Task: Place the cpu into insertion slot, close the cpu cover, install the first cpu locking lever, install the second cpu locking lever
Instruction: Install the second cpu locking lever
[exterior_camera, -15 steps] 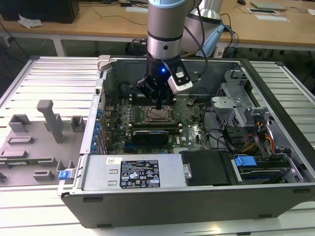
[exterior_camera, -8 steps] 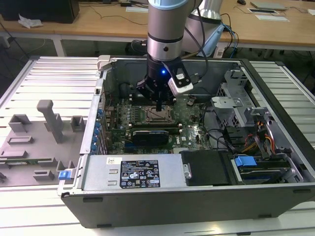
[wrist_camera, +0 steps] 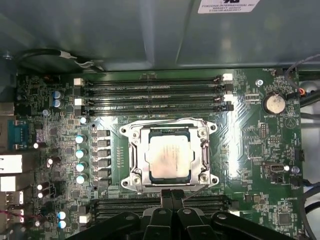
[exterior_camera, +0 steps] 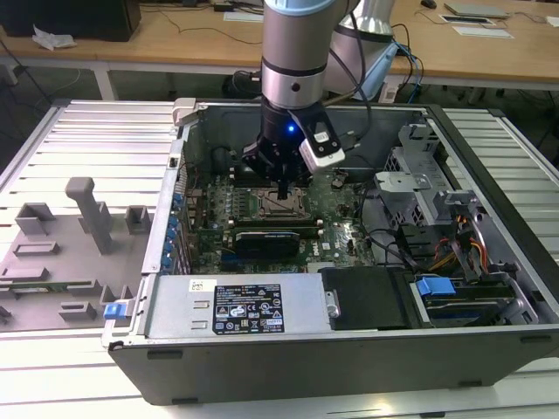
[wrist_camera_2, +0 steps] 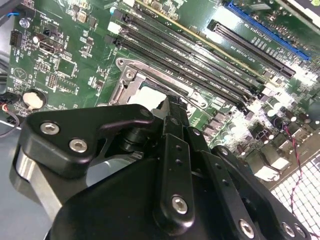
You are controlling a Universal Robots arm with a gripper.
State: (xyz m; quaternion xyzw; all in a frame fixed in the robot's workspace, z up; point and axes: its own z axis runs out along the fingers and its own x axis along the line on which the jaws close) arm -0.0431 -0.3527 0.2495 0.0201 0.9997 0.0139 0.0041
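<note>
One cpu [wrist_camera: 169, 156] inside insertion slot [wrist_camera: 136, 176]

Arm upright, wrist pointing down, claw [wrist_camera: 171, 194] fingers seemingly pressed together

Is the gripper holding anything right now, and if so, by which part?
Nothing is held. The gripper has its fingers together at the edge of the insertion slot, where the cpu already sits under the closed cpu cover.

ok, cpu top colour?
Pale silver-beige, slightly smudged; the cpu shows best in the first wrist view, seated inside the silver-grey cpu cover.
</note>
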